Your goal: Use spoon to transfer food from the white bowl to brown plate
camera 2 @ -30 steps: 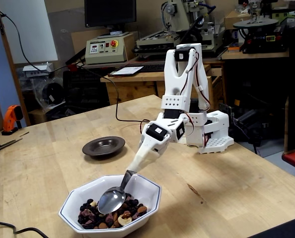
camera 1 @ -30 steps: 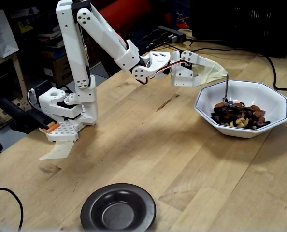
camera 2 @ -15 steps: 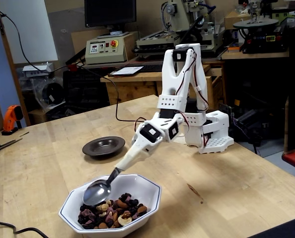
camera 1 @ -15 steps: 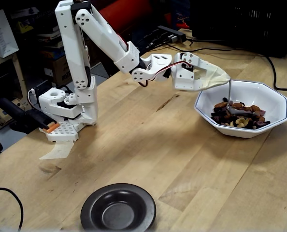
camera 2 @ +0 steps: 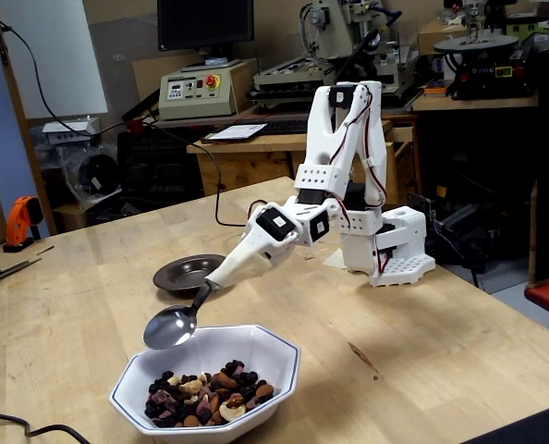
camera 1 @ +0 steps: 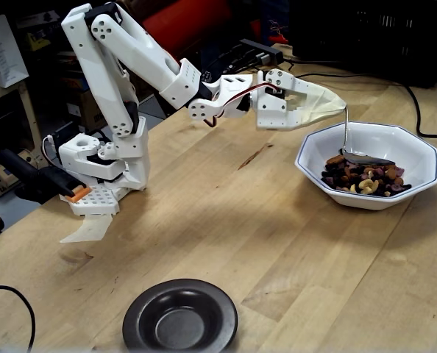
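The white arm [camera 1: 123,66] reaches from its base [camera 1: 93,169] across the wooden table [camera 1: 226,235] toward the bowl [camera 1: 421,162], and in both fixed views the gripper [camera 1: 342,110] holds the spoon [camera 1: 366,157] by the top of its thin handle. The jaws are closed on that handle, their tips wrapped together around it. In a fixed view the handle drops straight down from the gripper tip and bends so the spoon's oval scoop lies nearly flat just above the food [camera 1: 366,179], inside the rim of the bowl. In a fixed view from the other side the spoon [camera 2: 170,326] hangs clear of the bowl [camera 2: 265,356], its shiny scoop tilted and sitting above the far-left part of the rim, apart from the food [camera 2: 208,393]. Whether the scoop carries any pieces cannot be told; its polished face looks bare in that view. The food is a heap of brown, dark purple-black and pale yellow bits lying in the bottom of the bowl. The plate [camera 1: 180,318] sits empty near the front edge of the table in 1 view, well apart from the bowl, and in the other view the plate [camera 2: 177,275] lies behind the gripper [camera 2: 207,285], partly hidden by it.
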